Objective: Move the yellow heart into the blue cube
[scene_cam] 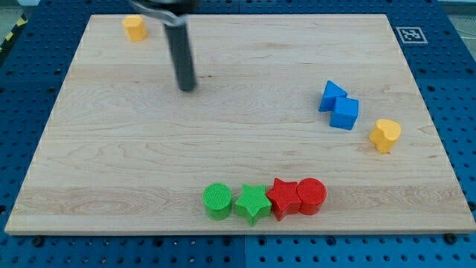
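Note:
My tip (186,86) rests on the wooden board (111,171) in the upper left part of the view. The yellow heart (385,135) lies at the view's right, just right of and below the blue cube (345,113), with a small gap between them. The tip is far to the left of both and touches no block. A blue triangle (332,95) touches the cube's upper left side.
A second yellow block (134,27), pentagon-like, sits at the top left, above and left of my tip. Along the bottom stand a green circle (217,201), green star (253,203), red star (282,197) and red circle (312,196) in a row.

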{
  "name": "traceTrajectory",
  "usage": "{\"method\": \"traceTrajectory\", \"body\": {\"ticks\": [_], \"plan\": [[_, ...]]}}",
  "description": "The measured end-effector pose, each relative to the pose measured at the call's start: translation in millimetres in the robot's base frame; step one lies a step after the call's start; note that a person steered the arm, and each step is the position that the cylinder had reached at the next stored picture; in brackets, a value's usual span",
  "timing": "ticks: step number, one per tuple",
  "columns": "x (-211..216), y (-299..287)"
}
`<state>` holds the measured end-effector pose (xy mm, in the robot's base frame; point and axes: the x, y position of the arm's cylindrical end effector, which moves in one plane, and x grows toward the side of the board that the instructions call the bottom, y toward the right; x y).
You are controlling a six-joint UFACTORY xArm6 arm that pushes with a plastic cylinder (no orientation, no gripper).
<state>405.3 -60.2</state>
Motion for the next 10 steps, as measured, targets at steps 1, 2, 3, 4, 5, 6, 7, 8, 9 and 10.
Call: {"method": "traceTrajectory", "body": {"ticks": [1,2,3,4,5,6,7,8,9,10], "plan": [[61,71],[113,151],[130,258],[132,349],[100,392],[100,364],[111,295],[119,228],[119,189],[127,239]]}}
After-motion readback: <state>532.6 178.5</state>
